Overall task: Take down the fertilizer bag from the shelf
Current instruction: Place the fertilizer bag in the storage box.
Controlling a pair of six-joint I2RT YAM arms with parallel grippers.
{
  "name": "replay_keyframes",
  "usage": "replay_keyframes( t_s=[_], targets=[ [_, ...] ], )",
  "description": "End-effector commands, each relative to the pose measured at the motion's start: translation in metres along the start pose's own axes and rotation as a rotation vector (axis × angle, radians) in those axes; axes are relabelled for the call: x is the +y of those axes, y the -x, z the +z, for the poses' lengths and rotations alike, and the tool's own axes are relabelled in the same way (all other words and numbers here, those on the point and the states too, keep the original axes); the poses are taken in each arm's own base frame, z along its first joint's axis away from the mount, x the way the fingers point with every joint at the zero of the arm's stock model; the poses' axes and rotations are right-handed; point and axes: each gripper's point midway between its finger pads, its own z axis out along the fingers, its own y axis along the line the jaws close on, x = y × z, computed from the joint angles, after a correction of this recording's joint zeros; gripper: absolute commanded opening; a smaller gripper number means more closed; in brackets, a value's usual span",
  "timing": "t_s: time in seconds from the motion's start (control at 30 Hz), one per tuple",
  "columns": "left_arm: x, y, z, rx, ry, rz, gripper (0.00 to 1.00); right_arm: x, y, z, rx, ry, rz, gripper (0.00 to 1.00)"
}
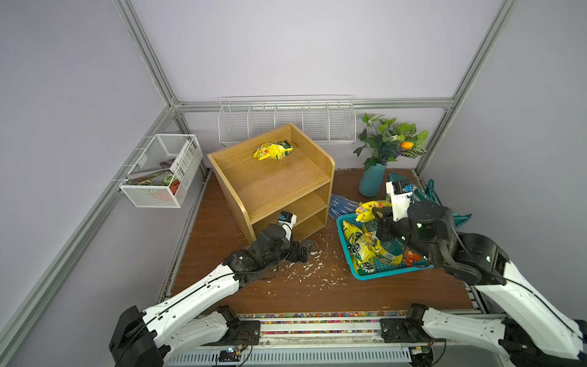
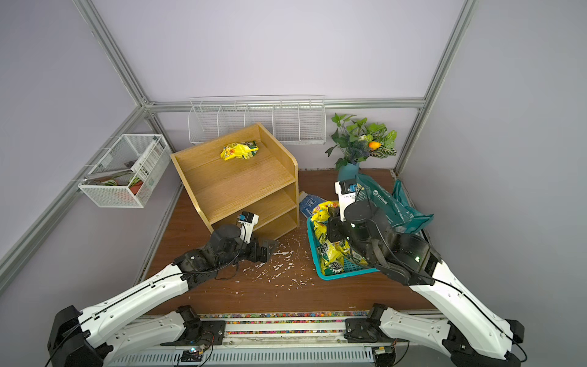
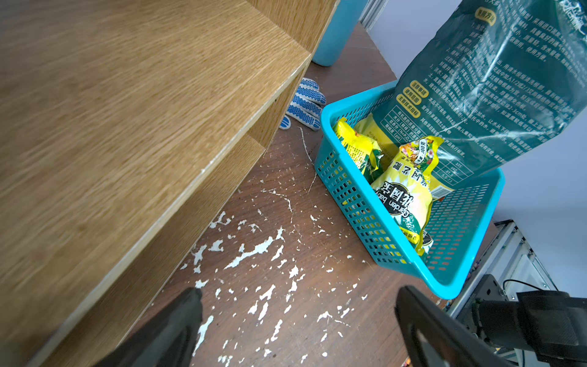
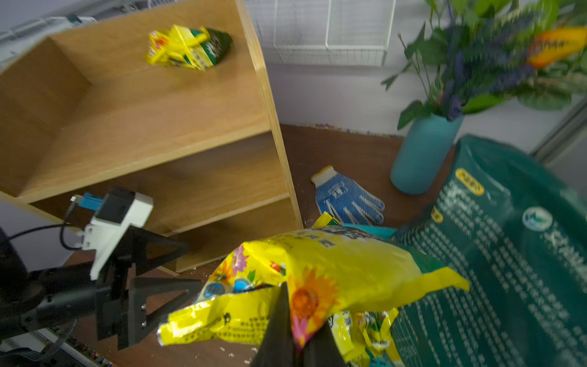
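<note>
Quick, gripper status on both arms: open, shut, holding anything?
Left gripper: open, empty, low beside the light oak wooden shelf.
Right gripper: shut on a crinkled yellow flower-printed plastic fertilizer bag.

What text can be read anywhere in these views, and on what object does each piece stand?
"Garden baby": yellow fertilizer bag lying in the teal basket.
"使用方法", "注意事项", "5.5-7.5": dark green bag; its fine print is too small to read.
Unreadable, blurred or too small: the print on the held yellow bag and on the crumpled yellow bag on the shelf.
</note>
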Motion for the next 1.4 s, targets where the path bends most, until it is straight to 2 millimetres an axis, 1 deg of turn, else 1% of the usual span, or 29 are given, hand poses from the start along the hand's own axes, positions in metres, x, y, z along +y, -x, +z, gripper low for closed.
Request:
replay_keyframes(
  t_s=[0.0, 0.17, 0.33, 0.43, 0.5, 0.57, 0.63, 0.7, 0.8, 0.93, 1.07, 1.13, 1.17, 1.23, 1.27, 1.33, 1.37],
  targets=[
    [-0.011, 0.016, -0.002, -0.041, -0.037, -0.009, 0.99, -0.018, -0.029, 0.002, 0.074, -0.079, 0.129, 0.00],
    [-0.009, 0.013, -0.005, -0.035, -0.037, -0.019, 0.99, -0.037, -0.076, 0.003, 0.183, -0.153, 0.229, 0.00],
    [-0.008, 0.011, -0.009, -0.035, -0.034, -0.021, 0.99, -0.057, -0.113, -0.001, 0.235, -0.192, 0.358, 0.00],
    [-0.008, 0.013, -0.010, -0.040, -0.035, -0.024, 0.99, -0.068, -0.131, 0.002, 0.253, -0.192, 0.453, 0.00],
    [-0.009, 0.014, -0.010, -0.043, -0.037, -0.029, 0.99, -0.072, -0.141, 0.009, 0.271, -0.172, 0.514, 0.00],
    [-0.010, 0.015, -0.010, -0.047, -0.038, -0.037, 0.99, -0.071, -0.151, 0.024, 0.317, -0.130, 0.576, 0.00],
    [-0.010, 0.016, -0.011, -0.050, -0.040, -0.041, 0.99, -0.068, -0.157, 0.039, 0.362, -0.083, 0.607, 0.00],
    [-0.010, 0.016, -0.011, -0.051, -0.041, -0.043, 0.99, -0.073, -0.161, 0.051, 0.386, -0.098, 0.587, 0.00],
    [-0.008, 0.016, -0.014, -0.051, -0.030, -0.047, 0.99, -0.087, -0.172, 0.061, 0.432, -0.169, 0.536, 0.00],
    [-0.003, 0.013, -0.017, -0.060, -0.016, -0.051, 0.99, -0.101, -0.203, 0.074, 0.529, -0.252, 0.507, 0.00],
    [-0.003, 0.011, -0.015, -0.054, -0.015, -0.053, 0.99, -0.114, -0.244, 0.083, 0.618, -0.345, 0.520, 0.00],
    [-0.004, 0.012, -0.014, -0.052, -0.017, -0.051, 0.99, -0.121, -0.266, 0.085, 0.665, -0.404, 0.540, 0.00],
    [-0.005, 0.013, -0.013, -0.051, -0.018, -0.049, 0.99, -0.123, -0.274, 0.085, 0.683, -0.422, 0.552, 0.00],
    [-0.006, 0.015, -0.012, -0.051, -0.020, -0.044, 0.99, -0.120, -0.281, 0.089, 0.703, -0.413, 0.573, 0.00],
    [-0.006, 0.015, -0.012, -0.050, -0.020, -0.040, 0.99, -0.116, -0.278, 0.090, 0.704, -0.393, 0.577, 0.00],
    [-0.008, 0.017, -0.010, -0.048, -0.021, -0.033, 0.99, -0.110, -0.264, 0.093, 0.684, -0.348, 0.569, 0.00],
    [-0.009, 0.018, -0.009, -0.046, -0.023, -0.030, 0.99, -0.107, -0.254, 0.094, 0.669, -0.319, 0.548, 0.07]
  ],
)
